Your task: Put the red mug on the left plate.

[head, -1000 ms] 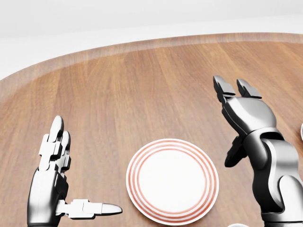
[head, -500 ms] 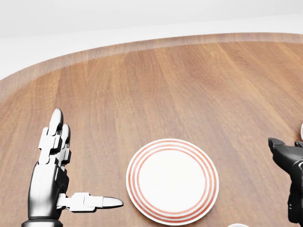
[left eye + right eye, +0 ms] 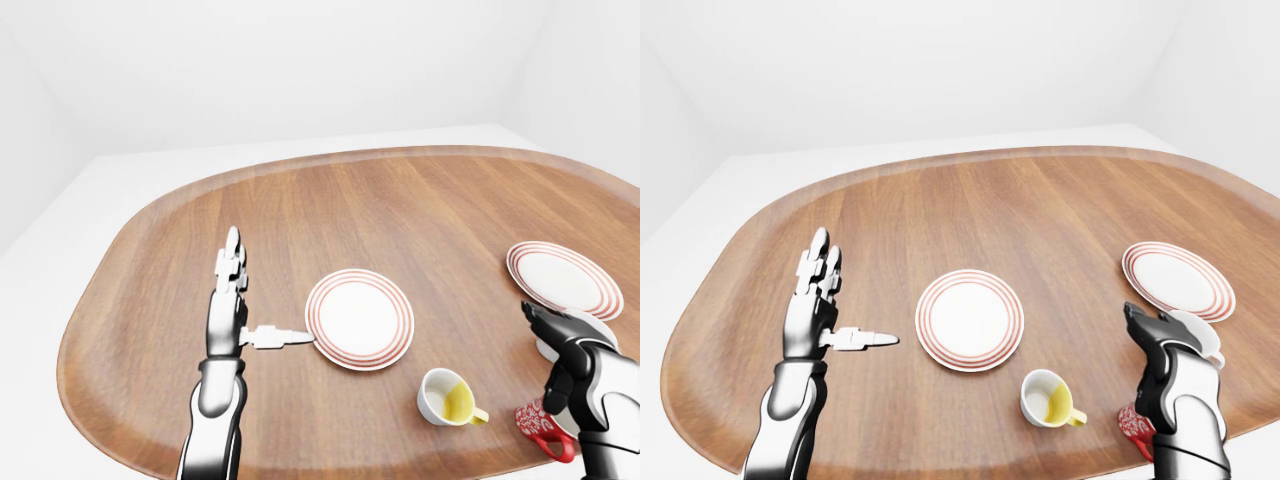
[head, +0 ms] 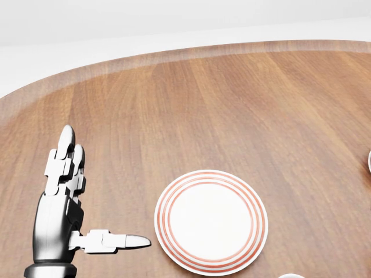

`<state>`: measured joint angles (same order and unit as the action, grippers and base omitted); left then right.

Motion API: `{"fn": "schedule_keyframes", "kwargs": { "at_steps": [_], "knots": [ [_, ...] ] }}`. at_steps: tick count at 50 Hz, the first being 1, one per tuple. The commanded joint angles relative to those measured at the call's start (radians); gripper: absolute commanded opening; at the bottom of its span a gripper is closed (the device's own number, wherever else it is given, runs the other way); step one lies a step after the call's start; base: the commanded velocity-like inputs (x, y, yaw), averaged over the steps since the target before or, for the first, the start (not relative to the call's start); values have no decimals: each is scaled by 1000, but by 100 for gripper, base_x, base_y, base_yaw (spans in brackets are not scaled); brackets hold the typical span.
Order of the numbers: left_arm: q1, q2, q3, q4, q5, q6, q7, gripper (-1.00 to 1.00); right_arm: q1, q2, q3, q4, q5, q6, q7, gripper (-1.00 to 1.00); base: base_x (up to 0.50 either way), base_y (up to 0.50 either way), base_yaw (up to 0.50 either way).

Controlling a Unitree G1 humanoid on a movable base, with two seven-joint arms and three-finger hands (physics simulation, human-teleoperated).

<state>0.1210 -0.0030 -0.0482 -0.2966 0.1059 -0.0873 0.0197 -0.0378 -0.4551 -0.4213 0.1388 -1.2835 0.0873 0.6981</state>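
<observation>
The red mug [image 3: 538,428] stands near the table's bottom right edge in the left-eye view, partly hidden behind my right wrist. My right hand [image 3: 545,335] is open, fingers pointing up, just above and right of the mug, not touching it. The left plate [image 3: 359,319], white with red rings, lies in the middle of the wooden table [image 3: 400,210]; it also shows in the head view [image 4: 211,221]. My left hand [image 3: 262,295] is open and empty, fingers up and thumb pointing at the plate's left rim.
A second ringed plate [image 3: 563,279] lies at the right. A white mug with a yellow inside [image 3: 448,398] stands between the left plate and the red mug. Another white mug [image 3: 590,328] sits right behind my right hand.
In the head view my right hand has dropped down and to the right, out of that picture. My left hand has barely shifted. The plate has not moved.
</observation>
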Motion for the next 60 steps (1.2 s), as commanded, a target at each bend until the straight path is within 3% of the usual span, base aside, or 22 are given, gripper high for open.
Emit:
{"fn": "schedule_keyframes", "kwargs": {
  "at_steps": [1,7,19,33,40,44,60],
  "knots": [
    [-4,-1,0,2,1,0,2,100,64,19,-74,-60,20,0,0,100,0,0,0],
    [2,-1,-2,5,1,0,4,100,100,42,-86,-84,31,0,0,100,0,0,0],
    [19,0,-4,11,-2,0,6,100,251,142,-274,-179,173,0,-40,100,0,0,0],
    [20,-1,-7,15,-1,0,7,100,235,104,-307,-97,272,0,-88,100,0,0,0],
    [19,0,-8,16,-2,0,5,100,192,62,-330,-72,340,0,-163,100,0,0,0],
    [20,-1,-9,18,0,0,6,100,155,32,-384,-103,403,0,-231,100,0,0,0],
    [19,0,-8,17,-1,0,7,100,162,21,-335,-67,439,0,-266,100,0,0,0]
  ]
}}
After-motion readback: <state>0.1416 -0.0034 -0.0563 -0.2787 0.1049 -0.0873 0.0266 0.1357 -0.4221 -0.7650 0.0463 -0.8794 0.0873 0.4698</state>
